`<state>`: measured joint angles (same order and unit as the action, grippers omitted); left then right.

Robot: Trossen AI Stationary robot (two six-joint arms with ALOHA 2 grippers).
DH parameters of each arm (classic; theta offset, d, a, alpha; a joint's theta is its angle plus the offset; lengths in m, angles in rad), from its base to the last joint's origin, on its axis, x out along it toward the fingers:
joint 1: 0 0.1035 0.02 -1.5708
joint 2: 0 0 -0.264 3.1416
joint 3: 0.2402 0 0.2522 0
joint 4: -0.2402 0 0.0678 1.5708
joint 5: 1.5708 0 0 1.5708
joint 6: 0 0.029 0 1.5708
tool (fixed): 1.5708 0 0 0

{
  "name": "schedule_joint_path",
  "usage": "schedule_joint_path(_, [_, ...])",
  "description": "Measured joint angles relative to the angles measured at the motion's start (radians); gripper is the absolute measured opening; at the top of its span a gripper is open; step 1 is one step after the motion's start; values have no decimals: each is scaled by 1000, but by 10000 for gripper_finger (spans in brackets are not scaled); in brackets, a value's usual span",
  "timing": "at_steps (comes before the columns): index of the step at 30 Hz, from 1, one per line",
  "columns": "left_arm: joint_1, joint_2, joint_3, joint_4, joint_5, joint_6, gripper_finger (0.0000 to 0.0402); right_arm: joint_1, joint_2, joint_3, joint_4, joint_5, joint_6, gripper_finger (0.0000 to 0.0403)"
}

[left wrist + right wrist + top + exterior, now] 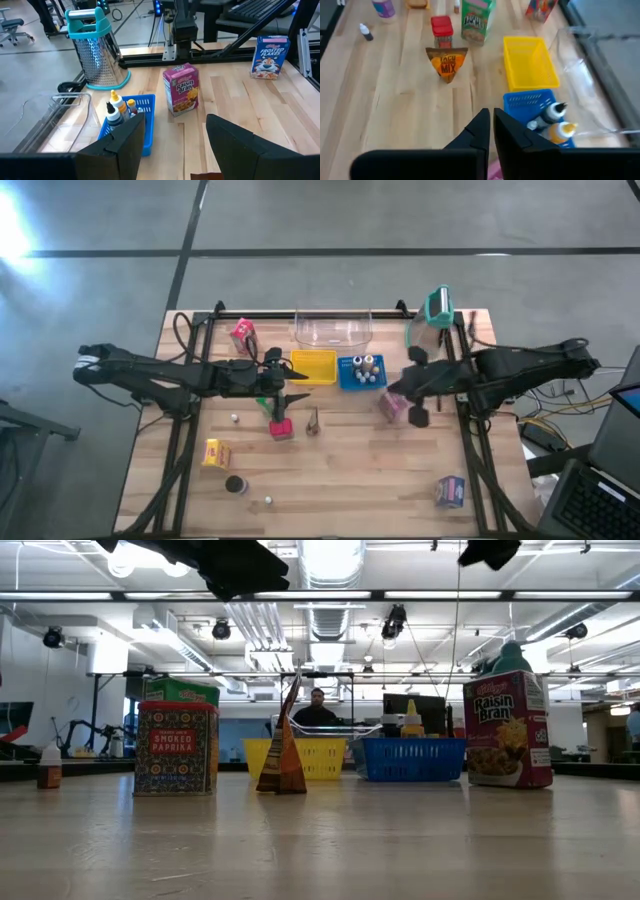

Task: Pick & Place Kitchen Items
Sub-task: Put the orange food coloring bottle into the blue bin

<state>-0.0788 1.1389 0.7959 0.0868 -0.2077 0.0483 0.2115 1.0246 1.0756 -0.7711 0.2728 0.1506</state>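
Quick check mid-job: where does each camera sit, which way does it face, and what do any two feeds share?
High: overhead, facing down; both arms, left gripper, right gripper.
Low: tabletop level, facing the room; arms overhead.
Left wrist: faces the Raisin Bran carton and grater; open gripper.
Right wrist: faces the yellow basket; shut gripper.
Shared: the blue basket shows in both wrist views.

Left arm: reaches inward from the left, over the counter.
Left tool (172, 145): fingers parted, empty.
Right arm: reaches inward from the right.
Right tool (491, 131): fingers closed together, empty.
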Motion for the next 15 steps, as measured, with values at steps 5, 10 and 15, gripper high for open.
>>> schedule_joint_path(5, [0, 0, 0, -1, 0, 0, 218, 0, -107, 0, -105, 96, -14, 9])
schedule_joint_path(10, [0, 0, 0, -1, 0, 0, 218, 0, -215, -48, -198, 147, 29, 8])
schedule_joint_path(15, [0, 0, 0, -3, 2, 0, 218, 0, -348, -156, -191, 206, 30, 8])
